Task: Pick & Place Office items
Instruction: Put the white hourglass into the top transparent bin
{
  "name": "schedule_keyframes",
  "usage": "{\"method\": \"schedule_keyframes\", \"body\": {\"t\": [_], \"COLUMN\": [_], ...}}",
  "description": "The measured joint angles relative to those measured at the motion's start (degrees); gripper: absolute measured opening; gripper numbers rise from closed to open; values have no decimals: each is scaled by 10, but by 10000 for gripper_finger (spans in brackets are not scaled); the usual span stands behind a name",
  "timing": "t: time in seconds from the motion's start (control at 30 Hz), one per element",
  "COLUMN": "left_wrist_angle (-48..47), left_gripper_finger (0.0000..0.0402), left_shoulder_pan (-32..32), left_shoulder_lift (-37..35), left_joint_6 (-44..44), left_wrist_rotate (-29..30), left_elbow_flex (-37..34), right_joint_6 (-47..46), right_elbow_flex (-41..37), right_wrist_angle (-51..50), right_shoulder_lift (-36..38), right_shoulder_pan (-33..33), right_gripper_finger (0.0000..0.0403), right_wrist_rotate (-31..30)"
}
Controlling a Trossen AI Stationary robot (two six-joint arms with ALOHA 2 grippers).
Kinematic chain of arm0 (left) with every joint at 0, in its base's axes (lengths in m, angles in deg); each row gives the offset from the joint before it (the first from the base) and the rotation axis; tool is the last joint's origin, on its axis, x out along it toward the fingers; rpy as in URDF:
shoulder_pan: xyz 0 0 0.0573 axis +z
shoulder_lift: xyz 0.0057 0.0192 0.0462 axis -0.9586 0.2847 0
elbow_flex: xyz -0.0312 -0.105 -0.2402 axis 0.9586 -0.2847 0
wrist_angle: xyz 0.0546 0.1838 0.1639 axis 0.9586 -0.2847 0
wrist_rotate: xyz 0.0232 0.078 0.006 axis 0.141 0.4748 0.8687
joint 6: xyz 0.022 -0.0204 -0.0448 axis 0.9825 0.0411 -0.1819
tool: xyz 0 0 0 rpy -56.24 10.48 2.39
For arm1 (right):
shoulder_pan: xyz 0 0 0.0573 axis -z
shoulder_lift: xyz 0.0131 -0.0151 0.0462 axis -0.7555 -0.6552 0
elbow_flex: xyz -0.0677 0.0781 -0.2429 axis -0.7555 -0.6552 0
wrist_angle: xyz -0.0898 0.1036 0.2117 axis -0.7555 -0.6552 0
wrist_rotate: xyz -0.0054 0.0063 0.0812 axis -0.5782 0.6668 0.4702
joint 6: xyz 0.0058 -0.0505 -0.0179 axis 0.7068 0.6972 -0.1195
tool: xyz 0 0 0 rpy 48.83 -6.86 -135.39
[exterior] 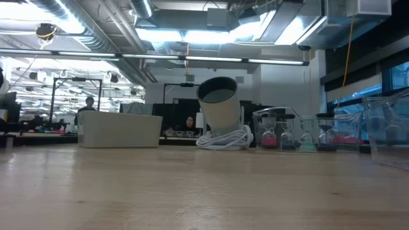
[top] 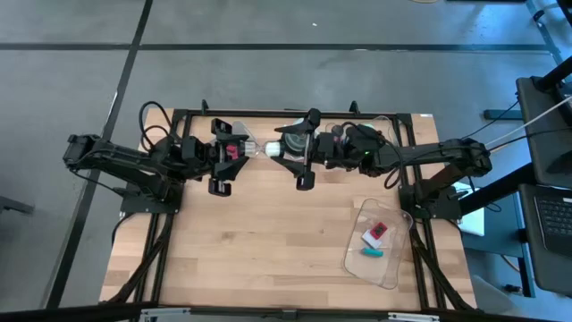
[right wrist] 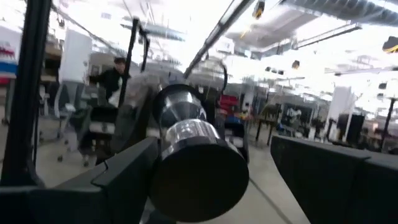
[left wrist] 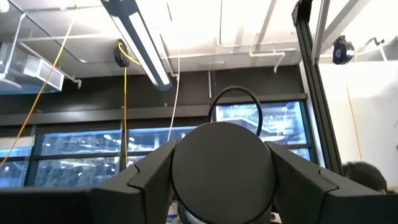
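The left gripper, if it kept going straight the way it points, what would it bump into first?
Probably the round white-and-black object between both grippers. The left gripper points right at it, and the right gripper sits just behind it.

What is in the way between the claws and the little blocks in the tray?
Nothing visible: only table top lies between them. But the left claw and right claw are both at the far edge, with a round thing between them.
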Motion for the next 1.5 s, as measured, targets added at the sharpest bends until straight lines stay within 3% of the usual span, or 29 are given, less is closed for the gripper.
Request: {"method": "schedule_keyframes", "body": {"t": [0.53, 1.0, 1.5], "left_wrist_angle": [8, 9, 10], "left_gripper_finger": [215, 215, 215], "left_shoulder_pan": [0, -1, 0], "left_shoulder_lift": [0, 0, 6], "left_joint_6": [15, 34, 46], "left_wrist_rotate": [1, -2, 2], "left_elbow_flex": [-1, -1, -1], "right_joint_6": [-11, -30, -30], "right_elbow_flex": [0, 0, 0], "right_wrist_angle": [-4, -8, -9], "right_shoulder_lift": [-2, -2, -1], "right_shoulder_pan": [2, 2, 2], "right_gripper_finger": [316, 314, 217], "right_wrist_rotate": [-11, 17, 19]}}
